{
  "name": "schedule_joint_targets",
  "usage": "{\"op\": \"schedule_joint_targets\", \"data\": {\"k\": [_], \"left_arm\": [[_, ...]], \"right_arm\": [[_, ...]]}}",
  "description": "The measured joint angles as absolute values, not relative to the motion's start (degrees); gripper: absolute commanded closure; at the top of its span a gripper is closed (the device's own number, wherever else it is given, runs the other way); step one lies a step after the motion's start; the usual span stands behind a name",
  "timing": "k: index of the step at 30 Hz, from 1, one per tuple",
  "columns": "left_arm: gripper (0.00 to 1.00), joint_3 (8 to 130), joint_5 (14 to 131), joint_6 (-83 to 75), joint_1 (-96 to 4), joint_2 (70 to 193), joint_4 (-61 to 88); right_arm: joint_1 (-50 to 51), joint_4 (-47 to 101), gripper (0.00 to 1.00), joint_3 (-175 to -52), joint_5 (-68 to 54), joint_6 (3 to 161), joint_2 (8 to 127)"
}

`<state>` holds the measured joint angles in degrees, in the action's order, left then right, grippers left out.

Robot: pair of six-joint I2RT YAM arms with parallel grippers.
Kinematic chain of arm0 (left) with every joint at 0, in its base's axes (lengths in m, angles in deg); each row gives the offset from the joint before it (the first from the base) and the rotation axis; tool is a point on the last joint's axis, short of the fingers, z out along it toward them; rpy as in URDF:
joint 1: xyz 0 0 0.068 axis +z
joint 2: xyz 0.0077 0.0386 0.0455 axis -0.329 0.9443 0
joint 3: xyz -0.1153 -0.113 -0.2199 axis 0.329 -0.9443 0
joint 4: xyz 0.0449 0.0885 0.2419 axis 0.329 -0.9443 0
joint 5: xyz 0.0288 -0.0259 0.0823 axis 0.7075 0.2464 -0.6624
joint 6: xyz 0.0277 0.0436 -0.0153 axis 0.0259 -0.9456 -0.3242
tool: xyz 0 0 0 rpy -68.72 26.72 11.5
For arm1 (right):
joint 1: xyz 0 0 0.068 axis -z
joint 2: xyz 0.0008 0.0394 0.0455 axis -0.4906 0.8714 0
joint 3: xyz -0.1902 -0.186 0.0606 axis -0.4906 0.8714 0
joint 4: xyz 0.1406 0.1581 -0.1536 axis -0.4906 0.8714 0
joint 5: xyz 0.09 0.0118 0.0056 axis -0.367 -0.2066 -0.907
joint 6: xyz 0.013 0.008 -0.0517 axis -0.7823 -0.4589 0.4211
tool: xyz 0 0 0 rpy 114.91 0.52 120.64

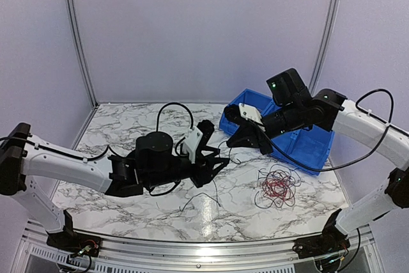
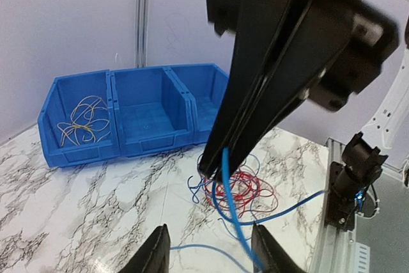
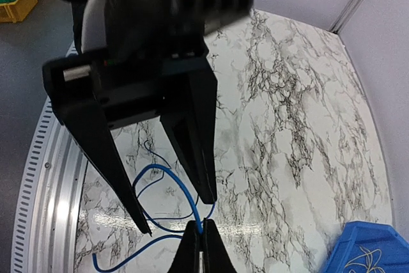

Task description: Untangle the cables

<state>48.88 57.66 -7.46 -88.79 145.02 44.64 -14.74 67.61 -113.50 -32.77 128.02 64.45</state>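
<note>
The cables (image 1: 278, 187) sit in a loose red-and-dark nest on the marble bench (image 1: 128, 126), at about four o'clock from its middle and well apart from both arm bases. One blue cable (image 2: 233, 218), separate from that nest and toward ten o'clock of it, is lifted off the bench. The right end effector (image 3: 201, 240) has its fingers together, clamped on this strand just above a hanging loop. The left end effector (image 2: 211, 233) is just beside that pinch with its fingers apart. The blue strand runs down through the gap, and as far as I can tell from the wrist view neither pad grips it. At two o'clock stands the blue bin (image 2: 144, 140), with tan wires (image 2: 82, 123) lying in one end compartment. The worry from here is the hold on the blue strand. It seems to hang free of the red loops, though at this fineness I can't be sure. The hold is a hair-thin wire between hard tips, and it could slide out under tension. The two end effectors are also very near each other, so a careless move might knock them together.
</note>
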Motion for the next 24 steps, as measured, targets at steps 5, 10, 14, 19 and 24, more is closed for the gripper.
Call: {"op": "schedule_joint_targets", "data": {"k": [5,10,14,19,24], "left_arm": [[0.40,48.3,55.3,-8.5,-88.8,148.7,45.0],[0.39,40.1,53.6,-6.1,-89.1,146.1,49.3],[0.40,33.8,53.3,-3.2,-89.1,145.3,51.5],[0.40,30.3,57.3,-2.2,-89.1,145.2,52.5],[0.39,26.7,59.4,-5.1,-89.1,142.9,51.8]], "right_arm": [[-14.7,68.0,1.00,-115.5,-31.6,128.0,64.4],[-14.7,68.5,1.00,-115.6,-30.3,128.0,64.4],[-14.7,68.5,1.00,-115.6,-29.4,128.0,64.4],[-14.7,68.5,1.00,-115.6,-28.7,128.0,64.4],[-14.7,68.7,1.00,-114.9,-28.5,128.0,64.1]]}}
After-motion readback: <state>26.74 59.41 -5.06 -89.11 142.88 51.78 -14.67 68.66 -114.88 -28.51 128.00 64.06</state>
